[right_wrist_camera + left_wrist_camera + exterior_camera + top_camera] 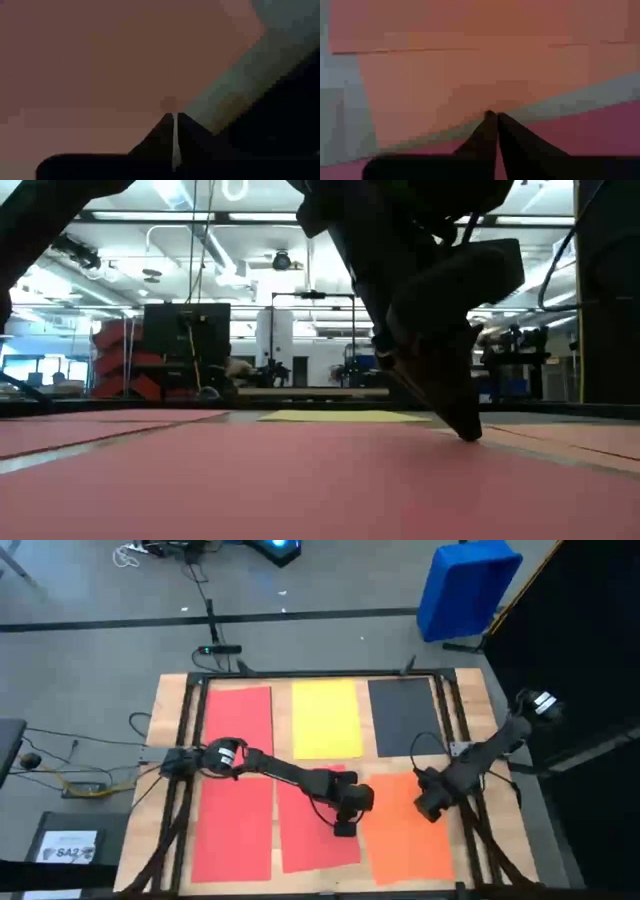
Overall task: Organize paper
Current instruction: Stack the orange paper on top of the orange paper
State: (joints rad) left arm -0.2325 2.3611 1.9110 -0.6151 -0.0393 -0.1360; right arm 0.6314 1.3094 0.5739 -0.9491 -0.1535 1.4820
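The paper is lying spread over the table (160,720) in two rows, and we are reading it from nine o'clock across to three o'clock. Along the twelve o'clock side we are seeing a red sheet (238,715), then a yellow sheet (327,718), then a dark grey sheet (402,716), each lying apart from its neighbour. Along the six o'clock side we are seeing a second red sheet (232,830) under the first, a third red sheet (312,835) lying slightly askew beside it near the centre, and an orange sheet (405,835) toward four o'clock.

We are watching the left gripper (343,828) reaching in from nine o'clock toward the middle of the table. Its fingers are pressed together with nothing between them, and the tip is pointing down at the gap between the askew red sheet and the orange sheet; in the low view (468,432) it is touching down at the surface there.

We are finding the right gripper (428,808) coming in from three o'clock, hanging over the upper right part of the orange sheet. Its fingers are also drawn together, holding nothing.

Beyond the table at one o'clock a blue bin (468,588) is sitting on the floor.
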